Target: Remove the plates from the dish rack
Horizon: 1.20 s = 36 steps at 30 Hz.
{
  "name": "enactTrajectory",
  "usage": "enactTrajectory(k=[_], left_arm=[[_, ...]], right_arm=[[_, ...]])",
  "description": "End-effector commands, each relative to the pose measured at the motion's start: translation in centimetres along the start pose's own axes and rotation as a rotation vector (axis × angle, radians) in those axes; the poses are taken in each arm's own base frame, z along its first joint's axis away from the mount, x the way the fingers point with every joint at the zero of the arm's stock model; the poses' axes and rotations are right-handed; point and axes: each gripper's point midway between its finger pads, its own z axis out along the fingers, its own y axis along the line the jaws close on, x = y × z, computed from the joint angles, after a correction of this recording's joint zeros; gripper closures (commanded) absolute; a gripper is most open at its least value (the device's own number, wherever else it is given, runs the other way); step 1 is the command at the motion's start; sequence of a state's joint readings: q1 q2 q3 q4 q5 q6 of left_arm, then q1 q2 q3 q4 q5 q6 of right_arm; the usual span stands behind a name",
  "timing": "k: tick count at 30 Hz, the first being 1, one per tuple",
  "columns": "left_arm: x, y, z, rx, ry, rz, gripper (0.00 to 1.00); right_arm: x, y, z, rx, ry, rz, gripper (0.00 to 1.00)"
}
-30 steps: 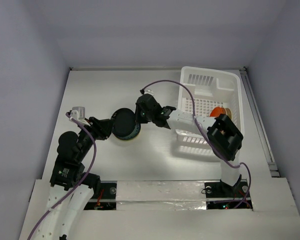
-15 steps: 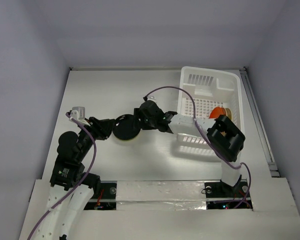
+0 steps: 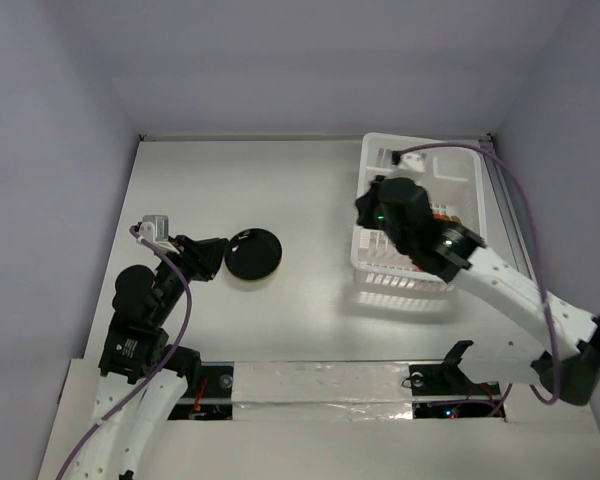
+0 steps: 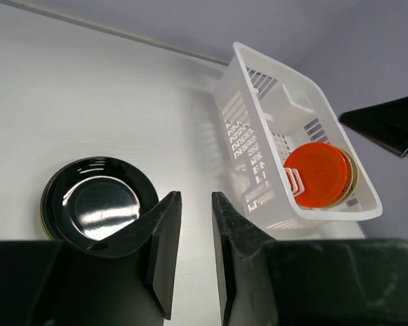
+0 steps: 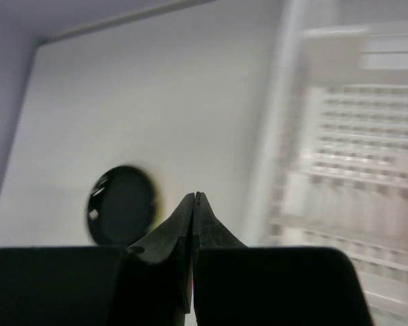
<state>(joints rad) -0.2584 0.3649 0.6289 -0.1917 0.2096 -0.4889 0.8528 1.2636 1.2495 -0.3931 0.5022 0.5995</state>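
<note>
A black plate (image 3: 253,253) lies on the table left of centre, on top of a stack with a lime edge showing beneath it; it also shows in the left wrist view (image 4: 98,207) and the right wrist view (image 5: 122,214). The white dish rack (image 3: 380,280) stands at the right. In it an orange-red plate (image 4: 317,173) stands on edge against a cream plate (image 4: 352,178). My left gripper (image 3: 208,258) (image 4: 196,195) is slightly open and empty, just left of the black plate. My right gripper (image 3: 368,215) (image 5: 195,195) is shut and empty, above the rack's left wall.
The rack (image 4: 245,129) has slotted walls and a gridded base; it is blurred in the right wrist view (image 5: 353,170). The table's back edge meets the wall behind it. A purple cable (image 3: 520,215) loops over the rack's right side.
My right gripper has let go of the black plate on the stack and swung right and up to the rack. The left arm has not moved.
</note>
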Motion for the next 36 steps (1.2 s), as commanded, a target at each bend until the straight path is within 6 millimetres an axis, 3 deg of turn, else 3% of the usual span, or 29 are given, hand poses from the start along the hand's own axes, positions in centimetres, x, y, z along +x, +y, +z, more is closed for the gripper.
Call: enactTrajectory(k=[1,2,3,6,7,10,21,29,36], left_arm=[[-1.4,-1.2,-0.4,0.046,-0.051,0.016,0.80],[-1.6,-1.2,-0.5,0.040,-0.057,0.016,0.86],[-1.4,-1.1,-0.5,0.035,-0.049,0.014,0.89],[-1.6,-0.9,-0.5,0.020,-0.059,0.012,0.94],[-1.5,-0.9,-0.4,0.023,-0.055,0.012,0.94],[-1.4,-0.9,-0.4,0.023,-0.053,0.010,0.94],[-1.3,-1.2,-0.4,0.038,-0.044,0.012,0.83],[-1.2,-1.2,-0.4,0.040,-0.042,0.013,0.82],[-1.1,-1.4,-0.4,0.046,-0.037,0.014,0.81]], right_arm=[[0.6,-11.8,-2.8,0.339,0.029,-0.087,1.00],[-1.1,-14.6,-4.5,0.404,-0.015,-0.054,1.00],[-0.8,-16.4,-5.6,0.451,0.003,-0.065,1.00],[-0.5,-19.2,-7.9,0.551,0.046,-0.096,0.88],[-0.4,-19.6,-8.2,0.583,0.055,-0.104,0.75],[-0.8,-21.2,-8.1,0.692,0.086,-0.122,0.60],[1.2,-25.3,-5.4,0.807,0.274,-0.189,0.63],[1.9,-25.7,-3.5,0.807,0.318,-0.218,0.68],[2.5,-27.0,-3.3,0.856,0.337,-0.225,0.69]])
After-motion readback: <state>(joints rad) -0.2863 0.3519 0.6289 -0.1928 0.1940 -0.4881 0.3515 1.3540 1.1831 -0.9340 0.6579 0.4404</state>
